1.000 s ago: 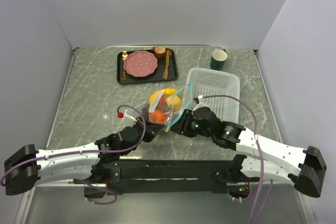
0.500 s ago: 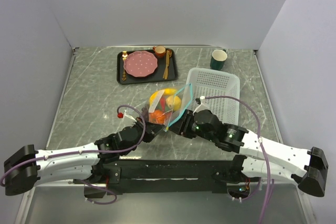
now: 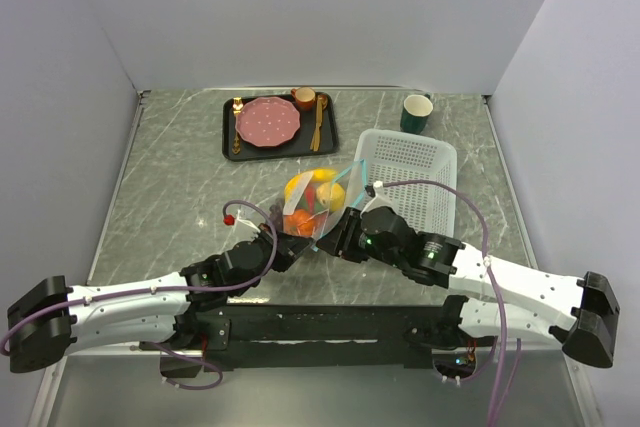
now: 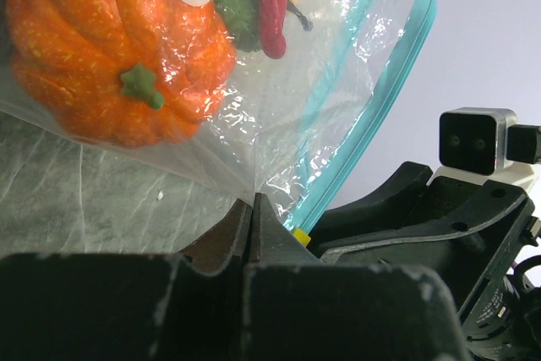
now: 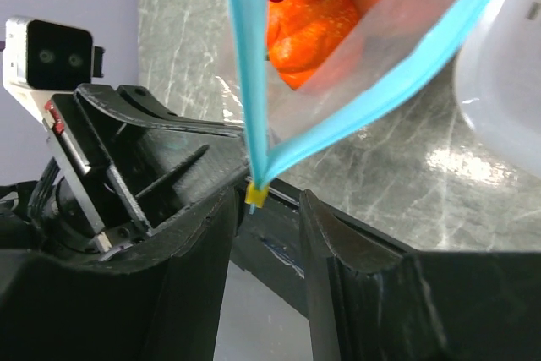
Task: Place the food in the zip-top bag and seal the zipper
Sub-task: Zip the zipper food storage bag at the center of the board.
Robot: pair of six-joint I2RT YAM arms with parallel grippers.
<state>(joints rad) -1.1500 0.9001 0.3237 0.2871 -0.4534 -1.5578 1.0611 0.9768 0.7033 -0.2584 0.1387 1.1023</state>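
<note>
The clear, crinkled zip-top bag [image 3: 318, 202], filled with a ribbed orange fruit [image 4: 93, 48], a glossy red chili [image 4: 270, 14] and a yellow lemon [image 3: 298, 187], is pictured near the middle of the veined grey table [image 3: 180, 167], just left of the white mesh basket [image 3: 410, 167]. Its soft corner is pinched in the tightly closed left gripper [image 4: 255, 209]. The thin teal-blue zipper [image 5: 245, 65], ending in a small yellow tab [image 5: 256, 196], is straddled by the parted, untouching fingers of the right gripper [image 5: 264, 205].

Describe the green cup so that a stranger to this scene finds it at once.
Start at the far edge of the grey marble table. Right of the black tray, just beyond the white mesh basket, stands the green cup. Unlike the orange cup on the tray, it is dark green and stands alone.
</note>
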